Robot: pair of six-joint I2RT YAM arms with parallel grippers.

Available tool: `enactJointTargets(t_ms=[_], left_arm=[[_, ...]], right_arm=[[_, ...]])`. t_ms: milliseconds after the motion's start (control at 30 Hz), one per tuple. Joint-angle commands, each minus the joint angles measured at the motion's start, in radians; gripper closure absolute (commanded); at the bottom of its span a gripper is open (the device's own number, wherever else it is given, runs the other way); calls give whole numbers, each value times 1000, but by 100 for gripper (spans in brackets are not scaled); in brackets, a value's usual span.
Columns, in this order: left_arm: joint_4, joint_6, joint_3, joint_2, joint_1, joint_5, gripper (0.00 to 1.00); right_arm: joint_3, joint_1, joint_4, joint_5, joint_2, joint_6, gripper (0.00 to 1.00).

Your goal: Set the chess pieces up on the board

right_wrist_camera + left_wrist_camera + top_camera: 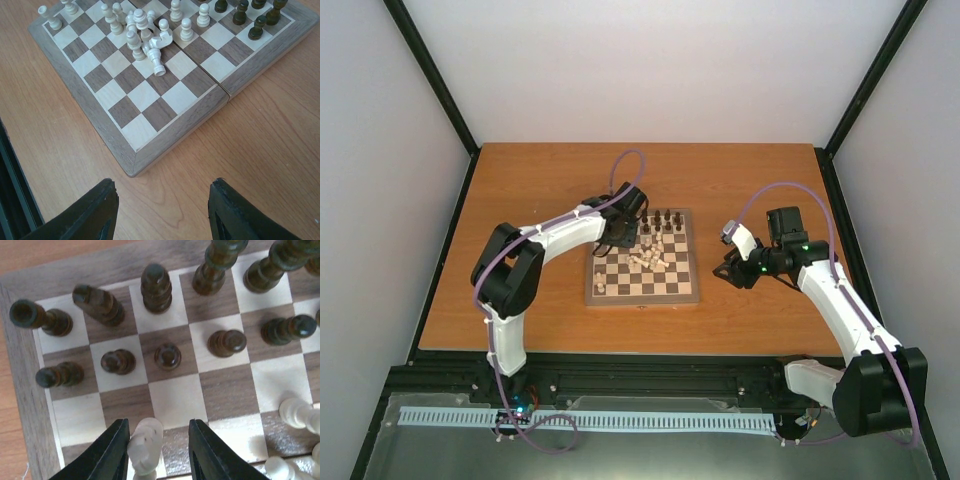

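While my L gripper (159,422) hangs part-open astride one pale cream turned-wood chess piece (146,445) over the checkered wooden board (20,390), gap at one finger, R gripper (162,186) gapes half-open, empty, over the orange-brown table (260,130) beside it. Piece's top is cut off, blurry.

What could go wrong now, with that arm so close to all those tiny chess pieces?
The pale piece between the left gripper's fingers leans, with a gap on one side; it may tip or slip in closing. The dark pieces stand crowded just ahead, so a finger could knock one over. Other pale pieces lie heaped mid-board; pulling one out might scatter the rest.
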Motion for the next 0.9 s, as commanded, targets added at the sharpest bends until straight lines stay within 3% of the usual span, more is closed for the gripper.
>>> enactJointTargets(t_ms=[0, 200, 533, 867], left_arm=[[14, 23, 64, 34, 10, -6, 66], [11, 30, 82, 52, 10, -8, 71], [12, 41, 73, 42, 10, 23, 88], [32, 52, -2, -49, -10, 86, 93]], right_arm=[[-10, 7, -2, -12, 4, -11, 49], [-10, 7, -3, -12, 10, -14, 49], [-10, 7, -6, -13, 18, -15, 49], [-9, 7, -8, -13, 24, -17, 49]])
